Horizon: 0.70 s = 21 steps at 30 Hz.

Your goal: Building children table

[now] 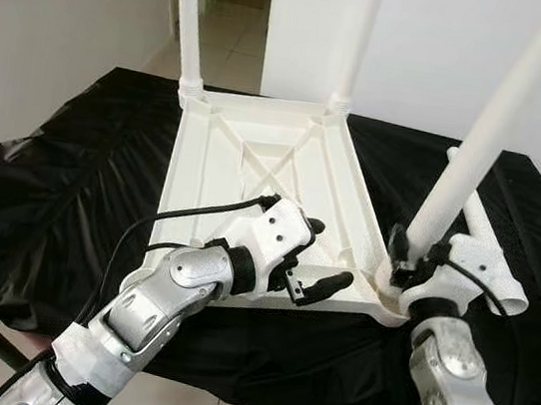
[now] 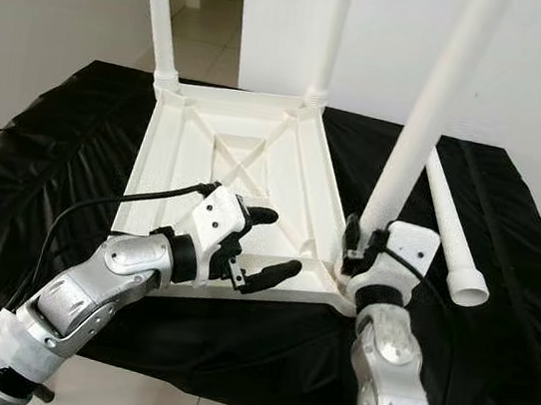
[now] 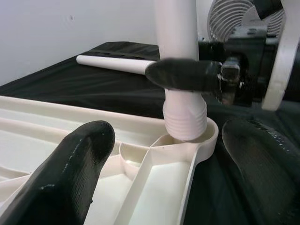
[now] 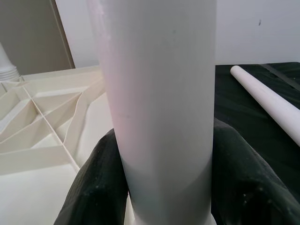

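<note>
An upturned white plastic tabletop point(image 1: 256, 160) lies on a black-covered table point(image 1: 74, 165). Two white legs point(image 1: 187, 20) point(image 1: 360, 34) stand upright in its far corners. A third leg point(image 1: 493, 123) stands tilted in the near right corner socket point(image 3: 187, 136). My right gripper point(image 1: 412, 258) is shut on that leg just above the socket, with fingers point(image 4: 98, 183) on both sides of the tube point(image 4: 159, 93). My left gripper point(image 1: 328, 259) hovers open over the tabletop's near edge, left of that socket, holding nothing. A fourth leg point(image 2: 452, 238) lies loose on the cloth to the right.
The black cover hangs over the table's near edge point(image 1: 305, 389), with pale floor below. A white wall point(image 1: 444, 46) stands close behind the table, and a doorway point(image 1: 236, 16) opens at the back left. Bare cloth spreads left of the tabletop.
</note>
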Tool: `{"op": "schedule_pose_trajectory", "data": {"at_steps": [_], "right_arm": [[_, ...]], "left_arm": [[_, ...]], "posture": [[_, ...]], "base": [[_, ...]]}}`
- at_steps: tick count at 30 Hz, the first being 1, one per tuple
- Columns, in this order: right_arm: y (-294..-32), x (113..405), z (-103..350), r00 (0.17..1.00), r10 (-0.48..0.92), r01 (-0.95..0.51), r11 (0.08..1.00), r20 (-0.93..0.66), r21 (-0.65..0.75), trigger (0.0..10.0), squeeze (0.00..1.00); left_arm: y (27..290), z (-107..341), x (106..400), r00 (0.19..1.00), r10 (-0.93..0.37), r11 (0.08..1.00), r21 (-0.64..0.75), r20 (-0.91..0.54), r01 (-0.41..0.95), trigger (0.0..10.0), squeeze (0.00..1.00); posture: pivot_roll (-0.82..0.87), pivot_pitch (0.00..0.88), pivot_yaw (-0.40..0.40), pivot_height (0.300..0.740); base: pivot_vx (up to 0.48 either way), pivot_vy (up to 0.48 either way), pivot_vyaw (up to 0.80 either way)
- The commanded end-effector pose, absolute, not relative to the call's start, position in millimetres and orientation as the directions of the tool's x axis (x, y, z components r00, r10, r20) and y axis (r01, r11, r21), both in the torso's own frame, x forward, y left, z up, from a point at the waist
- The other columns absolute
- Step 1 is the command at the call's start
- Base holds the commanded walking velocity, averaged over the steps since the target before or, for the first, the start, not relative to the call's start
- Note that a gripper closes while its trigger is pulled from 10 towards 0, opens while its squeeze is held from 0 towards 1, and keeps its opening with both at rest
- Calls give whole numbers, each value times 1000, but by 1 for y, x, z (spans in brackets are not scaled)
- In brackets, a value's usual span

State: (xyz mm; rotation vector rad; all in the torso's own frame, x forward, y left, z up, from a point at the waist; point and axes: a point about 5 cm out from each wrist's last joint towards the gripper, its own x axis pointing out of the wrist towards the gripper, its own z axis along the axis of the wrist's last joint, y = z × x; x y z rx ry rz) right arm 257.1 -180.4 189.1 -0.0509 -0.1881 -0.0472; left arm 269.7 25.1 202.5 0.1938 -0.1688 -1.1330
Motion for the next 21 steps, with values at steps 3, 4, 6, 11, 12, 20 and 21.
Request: {"op": "schedule_pose_trajectory", "data": {"at_steps": [3,4,6,11,12,20,21], "right_arm": [[-180,249,188,984,-27,38,997,176,-63,10000,0],[-180,249,188,984,-27,38,997,176,-63,10000,0],[-181,247,186,986,-23,35,997,168,-68,10000,0],[-187,247,177,991,-39,48,996,131,-72,10000,0],[-187,247,176,991,-40,49,996,127,-70,10000,0],[-191,248,159,996,-30,36,997,80,-74,10000,0],[-191,248,155,997,-13,18,997,77,-73,10000,0]], "left_arm": [[26,204,266,356,-934,349,244,19,905,10000,0],[26,204,266,356,-934,349,244,19,905,10000,0],[26,205,267,358,-934,351,245,20,904,10000,0],[27,208,267,365,-931,361,244,29,900,10000,0],[27,209,267,364,-931,361,241,31,901,10000,0],[28,208,264,358,-933,355,235,29,905,10000,0],[29,208,264,358,-933,355,233,29,905,10000,0]], "posture": [[-47,74,38,740],[-47,74,38,740],[-47,74,38,740],[-44,70,36,740],[-44,70,36,740],[-39,63,40,740],[-38,61,41,740]], "base": [[0,0,0],[0,0,0],[0,0,0],[0,0,0],[0,0,0],[0,0,0],[0,0,0]]}}
